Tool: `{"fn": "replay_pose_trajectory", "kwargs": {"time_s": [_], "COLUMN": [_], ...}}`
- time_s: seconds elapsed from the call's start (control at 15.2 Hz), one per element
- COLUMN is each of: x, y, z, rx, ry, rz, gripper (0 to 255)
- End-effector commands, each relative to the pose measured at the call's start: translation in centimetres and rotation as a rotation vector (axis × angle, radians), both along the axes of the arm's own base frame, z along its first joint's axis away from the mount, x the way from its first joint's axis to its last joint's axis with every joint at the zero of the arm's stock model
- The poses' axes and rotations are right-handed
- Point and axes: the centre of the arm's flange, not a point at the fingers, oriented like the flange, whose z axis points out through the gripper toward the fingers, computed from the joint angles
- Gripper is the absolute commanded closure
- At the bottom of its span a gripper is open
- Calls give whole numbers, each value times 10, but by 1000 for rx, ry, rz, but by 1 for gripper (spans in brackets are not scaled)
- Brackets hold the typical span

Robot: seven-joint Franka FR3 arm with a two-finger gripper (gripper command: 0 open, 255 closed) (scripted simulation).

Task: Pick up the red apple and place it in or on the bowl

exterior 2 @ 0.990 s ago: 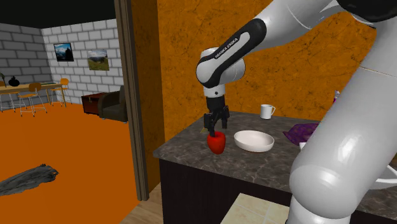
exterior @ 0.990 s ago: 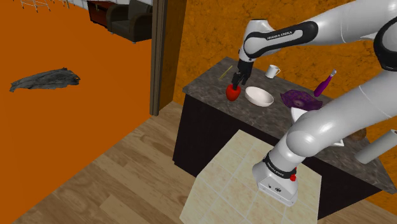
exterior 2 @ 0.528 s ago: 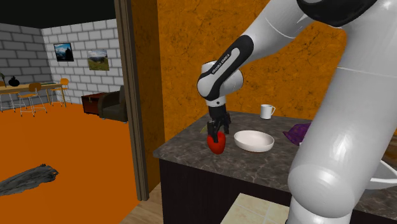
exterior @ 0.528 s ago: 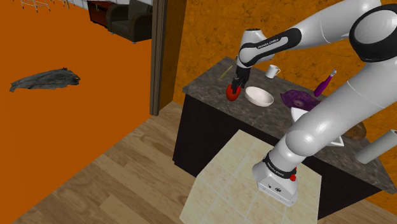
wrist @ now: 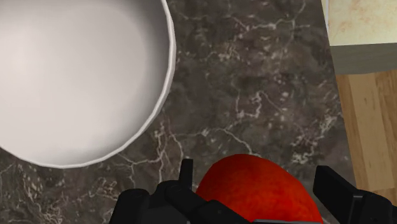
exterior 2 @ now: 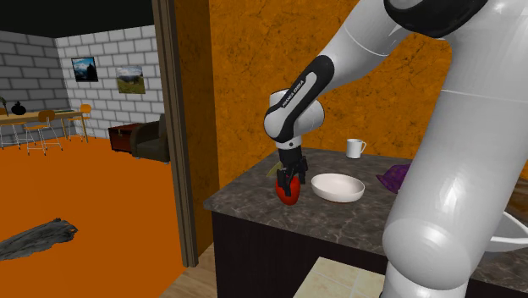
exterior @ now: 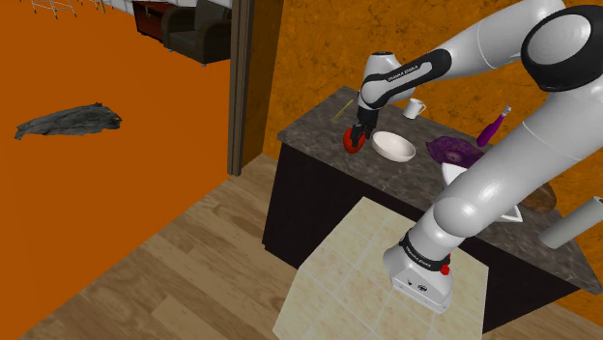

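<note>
The red apple [exterior: 355, 143] [exterior 2: 288, 193] rests on the dark marble counter [exterior: 319, 130], near the corner at the shoulder view's left. My gripper [exterior: 358, 135] [exterior 2: 288, 179] [wrist: 257, 178] has come down over it from above and is open. Its fingers [wrist: 186, 181] stand on either side of the apple [wrist: 257, 191], close against its flanks, and the apple still sits on the stone. The white bowl [exterior: 393, 147] [exterior 2: 338, 187] [wrist: 76, 76] stands empty right beside the apple, a short gap away.
A white mug [exterior: 415, 107] [exterior 2: 355, 148] stands behind the bowl near the orange wall. A purple cloth-like thing [exterior: 454, 150] and a purple bottle [exterior: 498, 126] lie farther along the counter. The counter edge [wrist: 356, 60] drops to the wood floor just beyond the apple.
The gripper has sunk from just above the apple until its fingers straddle it. The arm's elbow has swung to the left in the shoulder view. Apple and bowl have stayed put.
</note>
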Motion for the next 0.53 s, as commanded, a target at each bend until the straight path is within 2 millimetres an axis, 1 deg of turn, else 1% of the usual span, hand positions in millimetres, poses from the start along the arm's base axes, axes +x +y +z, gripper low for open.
{"fn": "replay_pose_trajectory", "kwargs": {"time_s": [0.0, 0.13, 0.2, 0.46], "x": [0, 0, 0, 0], "y": [0, 0, 0, 0], "z": [0, 0, 0, 0], "rx": [0, 0, 0, 0], "ry": [0, 0, 0, 0], "rz": [0, 0, 0, 0], "gripper": [0, 0, 255, 255]}}
